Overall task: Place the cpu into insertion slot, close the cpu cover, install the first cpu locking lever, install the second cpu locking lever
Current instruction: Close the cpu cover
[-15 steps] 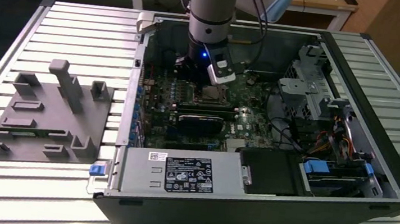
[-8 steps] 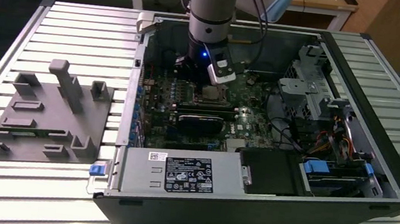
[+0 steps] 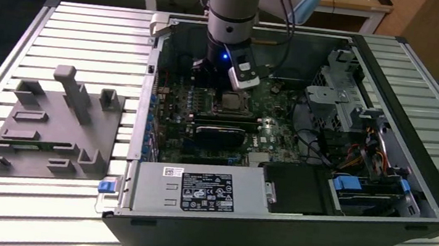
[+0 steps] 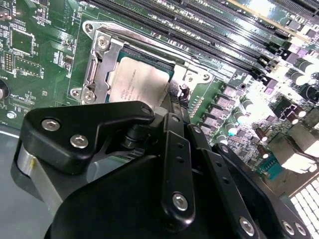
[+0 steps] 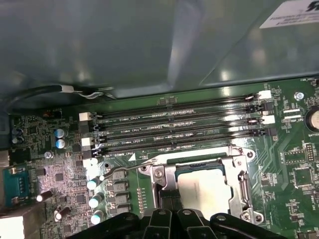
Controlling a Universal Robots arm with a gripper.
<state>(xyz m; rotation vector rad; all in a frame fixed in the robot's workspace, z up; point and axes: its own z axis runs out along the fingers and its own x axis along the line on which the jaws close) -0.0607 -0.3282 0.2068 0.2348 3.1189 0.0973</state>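
holding black hand (image 5: 169, 203) clenched on nothing at edge of thin silvery square metal cpu cover (image 5: 240, 185), shut over dull silver-grey square cpu (image 3: 230, 102), mid-frame in exterior view, seated in black-rimmed insertion slot (image 5: 199, 170)

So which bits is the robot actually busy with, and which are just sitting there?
For the job: cpu, cpu cover, insertion slot, pincer.
Just sitting there: memory slots, graphics card, grey plastic holder.

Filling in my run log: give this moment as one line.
cpu: seated in insertion slot | cpu cover: down over cpu | gripper: low over the cover's edge
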